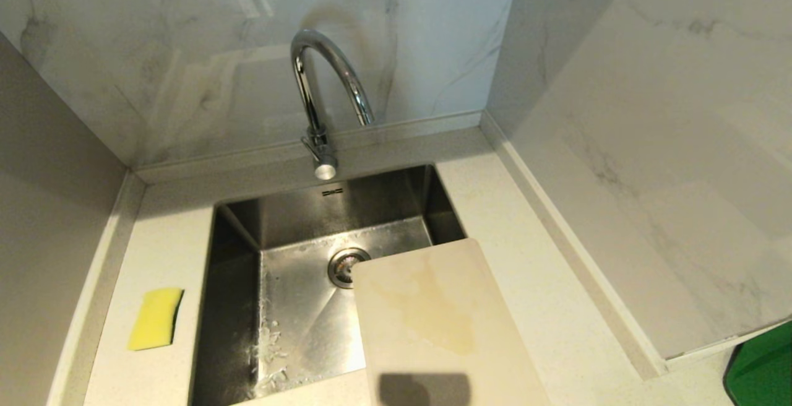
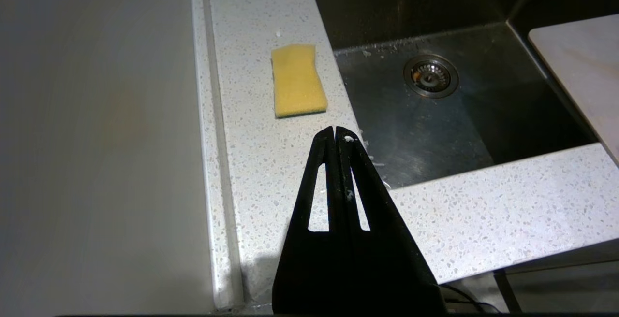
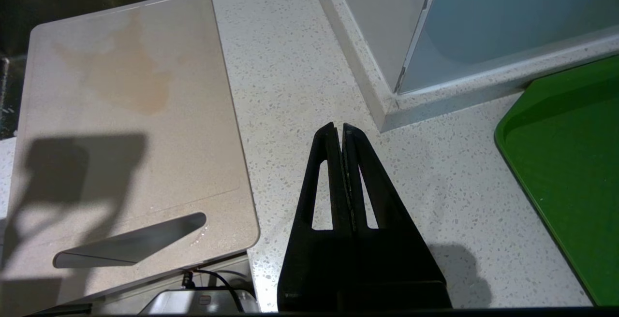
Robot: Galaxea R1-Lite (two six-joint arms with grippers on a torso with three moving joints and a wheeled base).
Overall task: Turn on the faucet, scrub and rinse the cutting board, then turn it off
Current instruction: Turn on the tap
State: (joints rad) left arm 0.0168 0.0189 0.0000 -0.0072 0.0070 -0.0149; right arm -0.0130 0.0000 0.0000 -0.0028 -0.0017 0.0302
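The board (image 1: 433, 319), yellow-stained, lies tilted over the sink's (image 1: 291, 307) right front corner, one end above the basin near the drain (image 1: 346, 267). The basin holds only water drops. The faucet (image 1: 322, 93) stands behind it, no water running. A sponge (image 1: 156, 318) lies on the counter (image 1: 526, 307), left. Both grippers, left (image 2: 336, 131) and right (image 3: 338, 128), are pinched together, empty, well apart from the board; right hangs beside its slot end.

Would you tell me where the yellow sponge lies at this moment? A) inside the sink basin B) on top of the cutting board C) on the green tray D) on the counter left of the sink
D: the sponge lies flat on the speckled counter left of the sink, apart from the cutting board.
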